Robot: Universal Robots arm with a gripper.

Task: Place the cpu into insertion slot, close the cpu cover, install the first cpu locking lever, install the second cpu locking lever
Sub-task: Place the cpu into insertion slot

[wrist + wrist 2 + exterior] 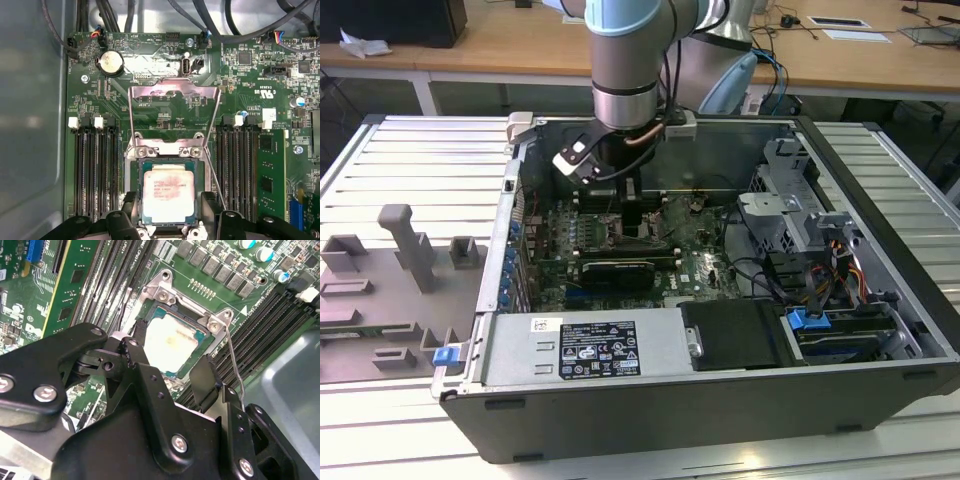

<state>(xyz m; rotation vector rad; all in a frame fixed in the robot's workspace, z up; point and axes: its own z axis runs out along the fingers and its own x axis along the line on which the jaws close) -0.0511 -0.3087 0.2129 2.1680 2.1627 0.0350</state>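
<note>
Exterior view: your gripper (632,215) is hanging in the computer case (720,420), over the far part of the motherboard (705,265). First wrist view: cpu (168,192) is sitting in the insertion slot (201,175), cpu cover (172,90) standing open. Second wrist view: fingers (205,377) are sitting wide, straddling the cpu.

Clear room above the seated cpu (169,192), cpu cover (150,90) open off one edge, memory slots (95,170) flanking both sides

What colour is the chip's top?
Silver-grey chip, faintly smudged; best in the first wrist view.
</note>
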